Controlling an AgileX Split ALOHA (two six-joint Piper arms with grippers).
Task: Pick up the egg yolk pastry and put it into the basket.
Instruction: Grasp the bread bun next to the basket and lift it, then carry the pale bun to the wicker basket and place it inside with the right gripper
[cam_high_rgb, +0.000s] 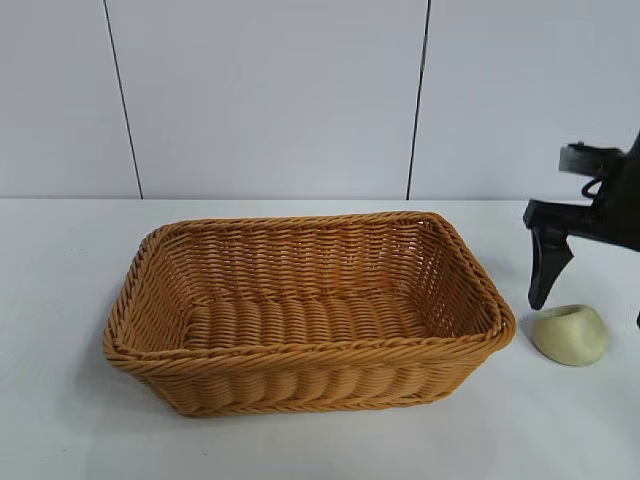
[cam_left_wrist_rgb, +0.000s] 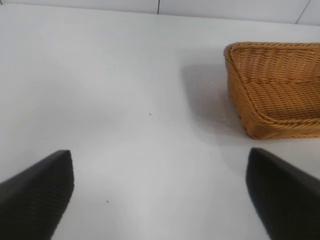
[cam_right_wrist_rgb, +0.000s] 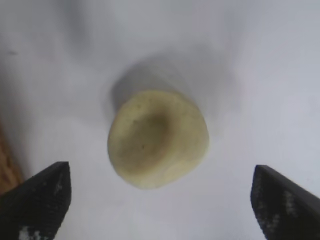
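Observation:
The egg yolk pastry (cam_high_rgb: 570, 335) is a pale cream lump with a dimple. It lies on the white table just right of the basket (cam_high_rgb: 300, 375), a large orange-tan wicker one. My right gripper (cam_high_rgb: 590, 305) hangs open just above the pastry, with one black finger (cam_high_rgb: 548, 265) at the pastry's basket side. In the right wrist view the pastry (cam_right_wrist_rgb: 157, 137) lies dimple-up just ahead of the open right gripper (cam_right_wrist_rgb: 159, 175), untouched. My left gripper (cam_left_wrist_rgb: 159, 160) is open and empty over bare table, out of the exterior view, with a basket corner (cam_left_wrist_rgb: 275, 90) ahead of it.
The basket's inside holds nothing that I can see. A sliver of the basket's wall (cam_right_wrist_rgb: 7, 167) shows beside one right finger. A white panelled wall (cam_high_rgb: 270, 100) stands behind the table.

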